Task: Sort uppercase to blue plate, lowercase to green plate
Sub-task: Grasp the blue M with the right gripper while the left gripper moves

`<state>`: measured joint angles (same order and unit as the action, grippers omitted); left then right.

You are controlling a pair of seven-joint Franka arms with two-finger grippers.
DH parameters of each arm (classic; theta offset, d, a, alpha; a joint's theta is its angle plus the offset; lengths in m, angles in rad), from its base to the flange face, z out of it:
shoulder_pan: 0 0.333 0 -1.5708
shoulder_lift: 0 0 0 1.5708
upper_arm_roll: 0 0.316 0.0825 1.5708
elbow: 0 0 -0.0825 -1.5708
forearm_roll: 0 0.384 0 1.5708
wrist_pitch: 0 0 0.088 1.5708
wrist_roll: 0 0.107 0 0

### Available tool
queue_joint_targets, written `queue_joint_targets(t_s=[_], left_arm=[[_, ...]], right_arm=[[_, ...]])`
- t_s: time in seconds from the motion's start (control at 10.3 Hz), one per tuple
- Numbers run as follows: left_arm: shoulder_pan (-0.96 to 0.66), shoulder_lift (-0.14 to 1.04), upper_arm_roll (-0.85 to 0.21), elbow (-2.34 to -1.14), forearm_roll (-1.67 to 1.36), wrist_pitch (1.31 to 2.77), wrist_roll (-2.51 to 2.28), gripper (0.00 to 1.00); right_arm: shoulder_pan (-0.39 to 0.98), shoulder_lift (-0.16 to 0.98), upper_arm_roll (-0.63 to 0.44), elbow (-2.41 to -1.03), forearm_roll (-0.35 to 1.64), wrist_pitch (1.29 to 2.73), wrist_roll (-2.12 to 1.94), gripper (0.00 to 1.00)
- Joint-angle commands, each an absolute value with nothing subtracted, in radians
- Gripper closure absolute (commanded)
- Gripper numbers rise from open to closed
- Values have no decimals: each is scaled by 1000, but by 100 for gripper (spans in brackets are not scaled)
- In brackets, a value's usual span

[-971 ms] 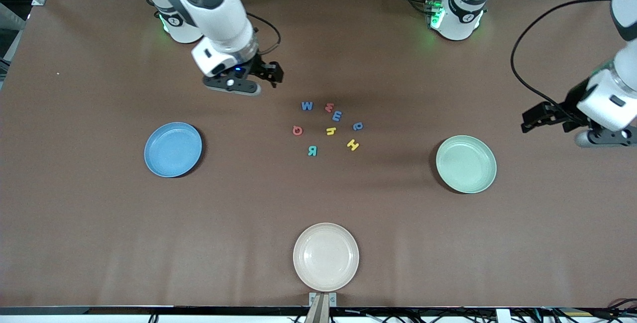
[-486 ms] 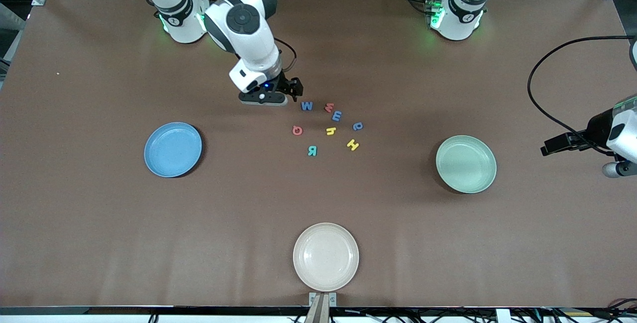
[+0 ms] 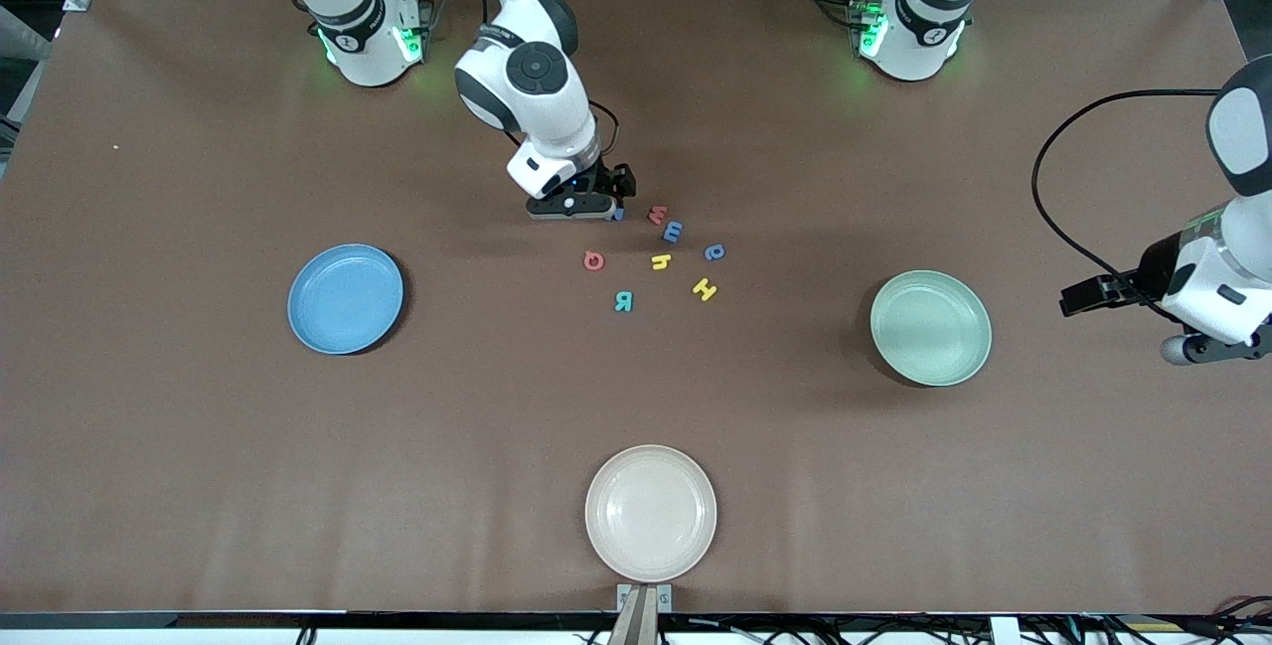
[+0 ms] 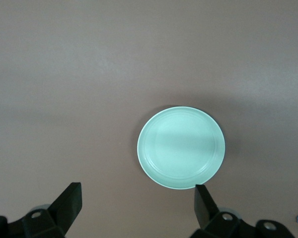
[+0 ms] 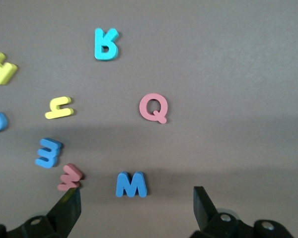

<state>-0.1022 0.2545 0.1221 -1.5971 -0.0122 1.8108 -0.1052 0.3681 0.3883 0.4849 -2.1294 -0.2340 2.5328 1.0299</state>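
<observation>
Eight letters lie loose; I'd drop my spread right gripper [image 5: 134, 208] squarely over the blue W [image 5: 131, 185], beside the red m [image 5: 69, 178], while my left gripper [image 4: 136, 208] waits spread over the green plate [image 4: 181, 148]

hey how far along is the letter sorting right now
Nothing is sorted yet: the blue plate and green plate hold no letters. In hand: the right gripper, open, is low over the blue W, apparently about to pick it. The left gripper waits, open, above the table by the green plate. Left: all eight letters, including Q and R.
</observation>
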Motion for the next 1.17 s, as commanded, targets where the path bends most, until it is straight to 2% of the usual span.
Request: queue_joint_targets(t_s=[0.0, 0.1, 0.19, 0.29, 0.78, 1.07], left_arm=[[-104, 252, 123, -1589, -40, 1810, -101, 0], [-77, 252, 97, -1588, -37, 1810, -100, 0], [-13, 252, 25, -1585, -31, 1810, -95, 0], [17, 249, -6, -1585, -29, 1812, -86, 0], [-3, 279, -9, -1586, -29, 1860, -83, 0], [-58, 340, -14, -1592, -26, 1881, -124, 0]], right_arm=[[402, 461, 466, -2106, -317, 2562, 1130, 6], [408, 478, 450, -2106, -318, 2583, 1132, 9], [438, 500, 425, -2103, -318, 2592, 1134, 13], [449, 514, 408, -2095, -318, 2600, 1135, 13], [500, 568, 400, -2057, -314, 2614, 1203, 17], [508, 574, 391, -2057, -327, 2614, 1203, 40]])
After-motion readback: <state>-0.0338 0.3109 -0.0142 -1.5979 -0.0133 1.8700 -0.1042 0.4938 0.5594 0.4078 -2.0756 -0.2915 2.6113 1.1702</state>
